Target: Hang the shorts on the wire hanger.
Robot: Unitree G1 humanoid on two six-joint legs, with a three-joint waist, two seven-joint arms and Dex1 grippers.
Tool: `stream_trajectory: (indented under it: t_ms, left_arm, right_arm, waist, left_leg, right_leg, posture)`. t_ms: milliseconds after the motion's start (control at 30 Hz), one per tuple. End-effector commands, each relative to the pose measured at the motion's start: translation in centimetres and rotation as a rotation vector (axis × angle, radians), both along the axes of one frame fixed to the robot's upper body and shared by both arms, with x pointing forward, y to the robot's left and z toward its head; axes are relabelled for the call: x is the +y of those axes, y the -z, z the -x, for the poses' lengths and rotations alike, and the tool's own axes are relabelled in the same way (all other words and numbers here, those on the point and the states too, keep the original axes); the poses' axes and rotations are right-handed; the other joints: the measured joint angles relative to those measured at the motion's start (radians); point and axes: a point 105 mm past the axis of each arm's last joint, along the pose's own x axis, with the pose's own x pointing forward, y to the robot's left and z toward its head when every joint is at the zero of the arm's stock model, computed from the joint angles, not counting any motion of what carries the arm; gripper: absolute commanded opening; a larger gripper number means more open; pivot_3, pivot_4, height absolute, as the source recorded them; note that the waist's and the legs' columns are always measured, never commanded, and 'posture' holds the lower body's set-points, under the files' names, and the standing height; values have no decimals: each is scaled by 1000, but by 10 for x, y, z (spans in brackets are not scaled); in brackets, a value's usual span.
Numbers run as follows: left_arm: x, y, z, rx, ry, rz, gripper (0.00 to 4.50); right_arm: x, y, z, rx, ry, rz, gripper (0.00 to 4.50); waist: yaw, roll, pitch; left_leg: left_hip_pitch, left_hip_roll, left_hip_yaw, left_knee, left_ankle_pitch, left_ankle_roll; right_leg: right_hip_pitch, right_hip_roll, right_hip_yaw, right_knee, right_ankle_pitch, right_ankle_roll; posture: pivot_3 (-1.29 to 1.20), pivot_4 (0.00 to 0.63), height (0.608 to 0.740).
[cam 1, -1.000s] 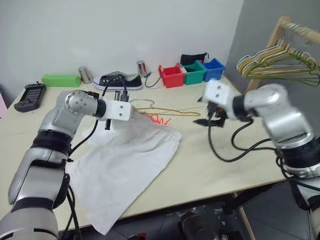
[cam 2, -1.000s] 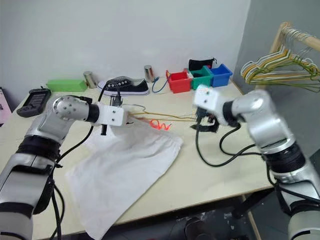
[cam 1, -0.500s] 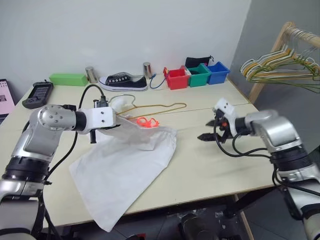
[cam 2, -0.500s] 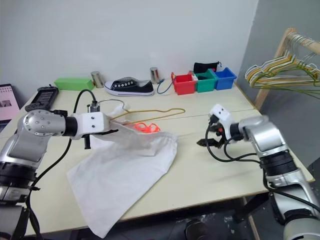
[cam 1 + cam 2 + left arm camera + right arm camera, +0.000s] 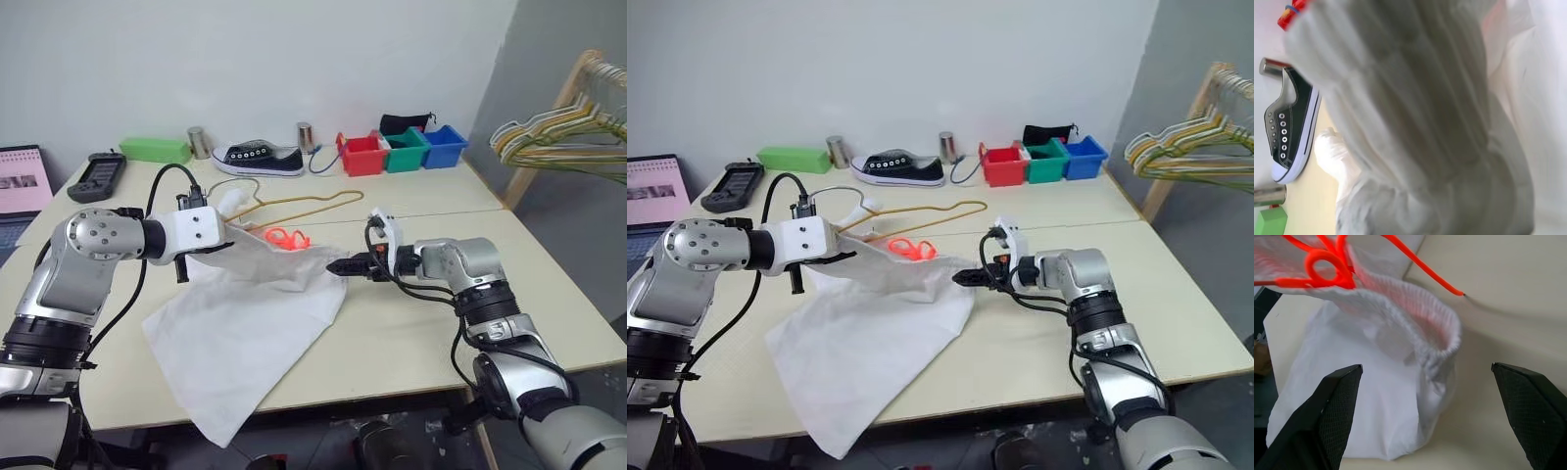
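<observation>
The white shorts [image 5: 245, 333] lie spread on the table [image 5: 549, 294], their gathered waistband raised at the far end. My left gripper [image 5: 217, 247] is shut on the waistband's left part and holds it off the table; fabric [image 5: 1425, 122] covers its fingers. An orange-red cord [image 5: 284, 237] loops from the waistband. My right gripper [image 5: 339, 266] is open, its fingers [image 5: 1332, 401] on either side of the waistband's right corner [image 5: 1444, 342], just short of it. The wire hanger [image 5: 304, 202], thin and mustard-yellow, has its left end tucked into the raised waistband by my left gripper, the rest sticking out behind the shorts.
A black sneaker [image 5: 260, 157], two metal cans [image 5: 199, 142], a green box [image 5: 155, 149] and red [image 5: 364, 154], green [image 5: 405, 149] and blue bins [image 5: 446, 145] line the far edge. A black handset [image 5: 98, 174] lies far left. A wooden rack with several hangers [image 5: 568, 127] stands right.
My right gripper has come down and to the left, rolling over, and now sits at the waistband's right corner. The left gripper keeps its hold on the shorts. The camera has shifted.
</observation>
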Motion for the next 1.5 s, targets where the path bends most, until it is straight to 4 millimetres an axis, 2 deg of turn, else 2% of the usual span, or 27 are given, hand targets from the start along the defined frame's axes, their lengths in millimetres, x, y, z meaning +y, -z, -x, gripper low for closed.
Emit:
stream_trajectory:
  t_ms: [33, 167, 467, 600, 767, 833, 967, 1100, 1200, 1500]
  left_arm:
    - [-1, -18, 0, -69, 7, -8, 58]
    - [-1, -17, 1, -66, 8, -10, 58]
    - [2, -15, 2, -66, -6, -14, 58]
    - [4, -15, 2, -69, -14, -14, 58]
    - [6, -14, 3, -64, -22, -13, 58]
    - [6, -10, 10, -16, -7, -8, 58]
    - [12, 7, 26, 96, 20, -73, 58]
    - [16, 19, 34, 159, 25, -113, 58]
    - [17, 24, 34, 167, 23, -126, 58]
    - [28, 38, 36, 202, 10, -235, 58]
  right_arm:
    - [5, -20, -8, -64, 1, -48, 3984]
    - [6, -21, -10, -72, 6, -53, 3171]
    - [4, -21, -10, -80, -2, -54, 906]
    - [6, -24, -7, -107, -26, -52, 50]
    - [5, -27, -5, -186, -61, 2, 16]
    - [2, -30, -6, -272, -78, 62, 16]
    - [-10, -36, -7, -379, -103, 164, 16]
    - [-23, -40, -5, -460, -146, 258, 16]
    - [-31, -42, -2, -500, -177, 313, 16]
    - [-36, -69, 8, -615, -246, 383, 16]
  waist:
    - [4, 0, 0]
    - [11, 0, 0]
    - [16, 0, 0]
    - [22, 0, 0]
    - [22, 0, 0]
    - [22, 0, 0]
    - [22, 1, 0]
    - [24, 1, 0]
    - [24, 1, 0]
    - [21, 0, 0]
  left_leg:
    - [0, 0, 0, 0, 0, 0]
    - [0, 0, 0, 0, 0, 0]
    - [0, 0, 0, -1, 0, 0]
    - [0, 0, 0, -1, 0, 0]
    - [0, 0, 0, -1, 0, 0]
    - [0, 0, 0, -1, 0, 0]
    - [-1, 0, 1, -1, 0, 0]
    - [-2, 1, 1, -2, 0, 0]
    - [-2, 1, 1, -1, 0, 0]
    - [-2, 1, 2, -2, 0, 0]
  right_leg:
    - [0, 0, 0, 0, 0, 0]
    - [0, 0, 0, -1, 0, 0]
    - [0, 0, 0, -1, 0, 0]
    - [0, 0, 0, -1, 0, 0]
    - [0, 0, 0, -1, 0, 0]
    - [0, 0, 0, -1, 0, 0]
    - [-2, 0, 1, -2, 0, 0]
    - [-3, 0, 1, -2, 0, 0]
    - [-3, 0, 1, -2, 0, 0]
    - [-3, 0, 1, -2, 0, 0]
  posture:
    - [-130, 19, 740]
    - [-129, 20, 740]
    - [-125, 24, 740]
    - [-125, 21, 740]
    - [-126, 21, 740]
    - [-126, 21, 740]
    - [-126, 21, 740]
    - [-143, 12, 740]
    - [-154, 8, 740]
    - [-172, 0, 740]
